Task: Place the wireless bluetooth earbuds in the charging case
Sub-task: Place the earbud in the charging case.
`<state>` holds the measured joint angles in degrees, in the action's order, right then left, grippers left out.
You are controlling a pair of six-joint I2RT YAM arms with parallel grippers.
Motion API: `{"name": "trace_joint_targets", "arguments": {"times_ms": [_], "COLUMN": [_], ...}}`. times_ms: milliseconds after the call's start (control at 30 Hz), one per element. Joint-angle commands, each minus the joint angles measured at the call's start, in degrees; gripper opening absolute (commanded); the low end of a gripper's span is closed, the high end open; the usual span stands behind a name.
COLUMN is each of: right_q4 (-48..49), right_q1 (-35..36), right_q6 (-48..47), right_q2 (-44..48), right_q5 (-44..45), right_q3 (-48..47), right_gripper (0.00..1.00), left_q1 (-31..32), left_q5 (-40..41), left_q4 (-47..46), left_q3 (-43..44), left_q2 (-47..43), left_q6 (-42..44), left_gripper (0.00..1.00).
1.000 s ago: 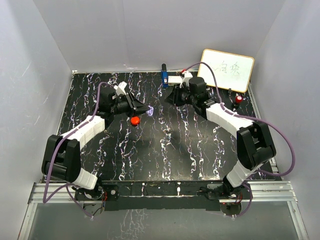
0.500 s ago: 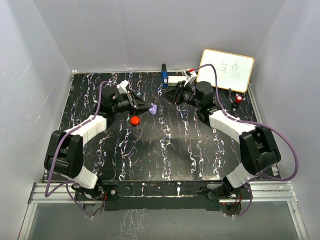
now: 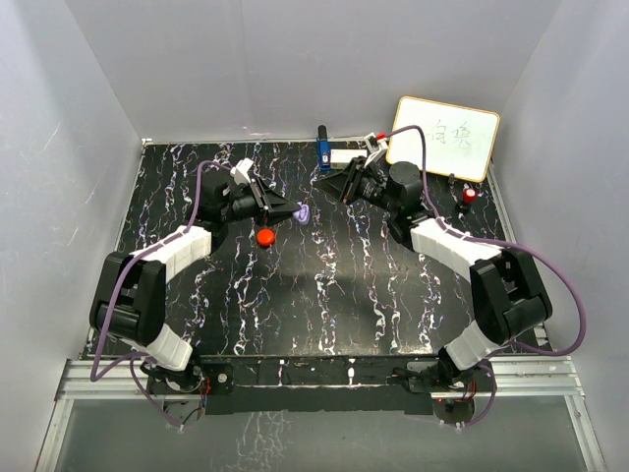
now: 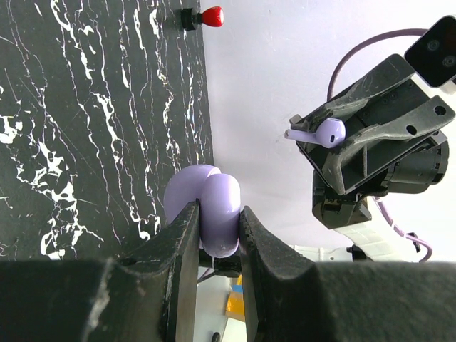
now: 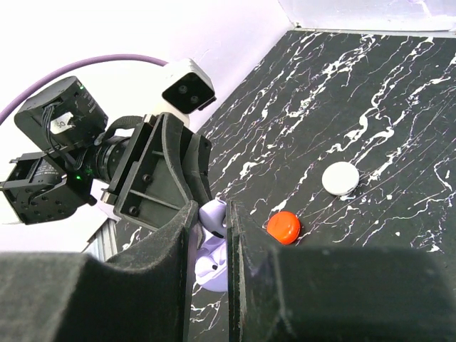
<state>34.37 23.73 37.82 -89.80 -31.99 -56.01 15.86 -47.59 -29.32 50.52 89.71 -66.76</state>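
**A:** Top external view first: where do the two grippers stand?

**B:** Both reach over the far half of the black marbled table (image 3: pixel 324 295), with their tips facing each other near its middle. The left gripper (image 3: pixel 295 210) comes in from the left. The right gripper (image 3: pixel 344 185) comes in from the right, a little closer to the far edge.

**A:** What is the left one carrying?

**B:** A lilac charging case (image 4: pixel 210 214). The left wrist view shows both fingers pressed against its sides, jaws narrow, with the case held clear of the table.

**A:** And the earbud?

**B:** A purple earbud (image 4: pixel 322 132) is pinched at the very tip of the right gripper, its stem sticking out sideways. In the right wrist view the fingers are almost together with the earbud between them. The case is just beyond it. From above, the two are near each other but apart.

**A:** Is the case open?

**B:** It shows two rounded lobes. I cannot tell more than that.

**A:** What else is on the table?

**B:** A red puck (image 3: pixel 264 236) lies just on the near side of the left gripper, and the right wrist view shows a white puck (image 5: pixel 340 178) close to it. A whiteboard (image 3: pixel 444 138) leans at the far right corner, with a red-capped object (image 3: pixel 470 196) near it by the right edge. A small blue object (image 3: pixel 322 149) and a white block (image 3: pixel 344 155) sit at the middle of the far edge.
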Motion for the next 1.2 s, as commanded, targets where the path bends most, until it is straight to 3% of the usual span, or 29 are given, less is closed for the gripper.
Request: {"name": "trace_joint_targets", "arguments": {"times_ms": [0, 1167], "right_q4": [3.59, 1.90], "right_q1": [0.37, 4.91], "right_q6": [0.44, 0.12], "right_q2": [2.30, 1.93], "right_q5": [-0.99, 3.34], "right_q3": [-0.25, 1.60], "right_gripper": [0.00, 0.00], "left_q1": [-0.21, 0.03], "left_q5": [-0.71, 1.75], "left_q4": [-1.88, -2.15], "left_q3": [0.69, 1.81], "left_q2": [-0.67, -0.55], "left_q6": [-0.82, -2.57], "left_gripper": [0.00, 0.00]}}
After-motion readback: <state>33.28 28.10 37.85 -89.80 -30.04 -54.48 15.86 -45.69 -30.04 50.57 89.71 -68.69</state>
